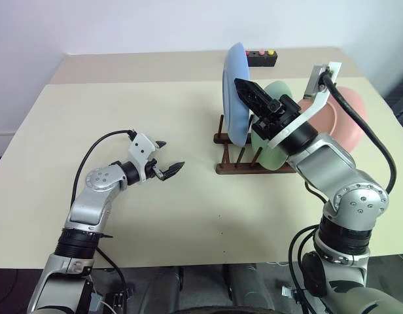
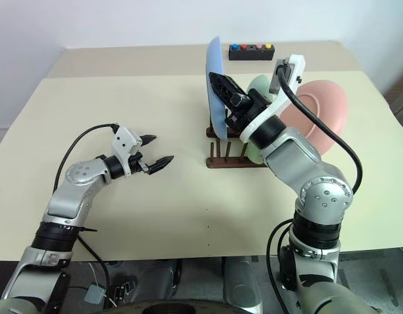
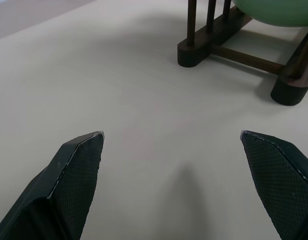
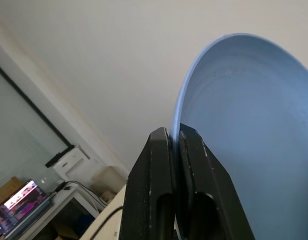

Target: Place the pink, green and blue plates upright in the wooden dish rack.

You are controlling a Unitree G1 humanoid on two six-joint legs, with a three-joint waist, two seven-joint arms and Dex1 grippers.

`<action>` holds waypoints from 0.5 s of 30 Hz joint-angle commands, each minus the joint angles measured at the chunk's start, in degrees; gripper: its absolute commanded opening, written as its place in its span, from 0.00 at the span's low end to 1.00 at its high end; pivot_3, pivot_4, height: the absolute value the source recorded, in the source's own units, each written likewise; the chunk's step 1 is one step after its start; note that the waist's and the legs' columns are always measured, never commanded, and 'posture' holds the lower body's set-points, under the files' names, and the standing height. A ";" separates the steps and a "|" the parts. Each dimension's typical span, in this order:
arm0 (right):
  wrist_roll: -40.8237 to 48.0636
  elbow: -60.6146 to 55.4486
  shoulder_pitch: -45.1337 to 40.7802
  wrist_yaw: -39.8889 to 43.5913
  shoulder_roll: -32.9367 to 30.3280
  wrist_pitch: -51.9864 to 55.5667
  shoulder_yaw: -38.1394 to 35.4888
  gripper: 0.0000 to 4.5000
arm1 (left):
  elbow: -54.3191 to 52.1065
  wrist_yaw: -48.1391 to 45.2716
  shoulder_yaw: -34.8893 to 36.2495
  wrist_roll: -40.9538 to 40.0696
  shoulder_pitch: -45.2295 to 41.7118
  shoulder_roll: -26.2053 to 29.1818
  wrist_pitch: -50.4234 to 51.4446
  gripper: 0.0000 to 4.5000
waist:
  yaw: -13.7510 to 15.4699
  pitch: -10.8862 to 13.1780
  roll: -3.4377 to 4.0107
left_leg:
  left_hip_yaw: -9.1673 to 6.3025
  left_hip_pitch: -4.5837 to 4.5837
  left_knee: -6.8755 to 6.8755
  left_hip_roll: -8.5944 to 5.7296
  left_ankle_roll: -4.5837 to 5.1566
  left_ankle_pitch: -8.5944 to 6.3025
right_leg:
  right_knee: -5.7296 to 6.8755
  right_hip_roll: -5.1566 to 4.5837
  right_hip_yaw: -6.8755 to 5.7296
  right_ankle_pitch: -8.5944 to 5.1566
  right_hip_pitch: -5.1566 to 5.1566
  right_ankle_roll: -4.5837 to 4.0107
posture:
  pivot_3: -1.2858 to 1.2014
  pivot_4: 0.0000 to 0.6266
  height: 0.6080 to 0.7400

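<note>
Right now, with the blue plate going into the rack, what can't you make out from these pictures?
- Whether the blue plate already sits between the pegs of the wooden dish rack: head views, its lower edge shows at the rack, but not clearly whether it is down in it or still above.
- How the pink plate stands in the rack: the right arm covers its base.
- Most of the green plate: same arm.

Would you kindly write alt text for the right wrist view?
The right gripper is shut on the rim of the blue plate, which rises upright against a pale wall. A cluttered desk with a lit screen sits low in the background.
</note>
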 commanded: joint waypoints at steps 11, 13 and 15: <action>1.95 -0.66 3.03 -0.04 -0.63 -2.55 0.25 0.00 | -1.42 -0.33 0.42 0.31 -1.12 0.02 -0.61 1.00 | 0.02 0.00 0.00 | 0.00 0.00 0.00 0.00 0.00 0.00 | 0.00 0.00 0.00 0.00 0.00 0.00 | 0.52 0.24 1.00; 2.36 -1.06 3.48 -0.42 -0.67 -2.76 0.44 0.00 | -1.44 -0.32 0.40 0.35 -1.12 0.03 -0.59 1.00 | 0.02 0.00 0.00 | 0.00 0.00 0.01 0.00 0.00 0.00 | 0.00 0.00 0.00 0.00 0.01 0.00 | 0.52 0.24 1.00; 3.07 -1.60 3.78 -1.13 -0.69 -3.04 0.69 0.00 | -1.46 -0.31 0.33 0.42 -1.12 0.04 -0.60 1.00 | 0.02 0.00 0.00 | 0.00 0.00 0.01 0.00 0.00 0.00 | 0.00 0.00 0.00 0.00 0.01 0.00 | 0.52 0.24 1.00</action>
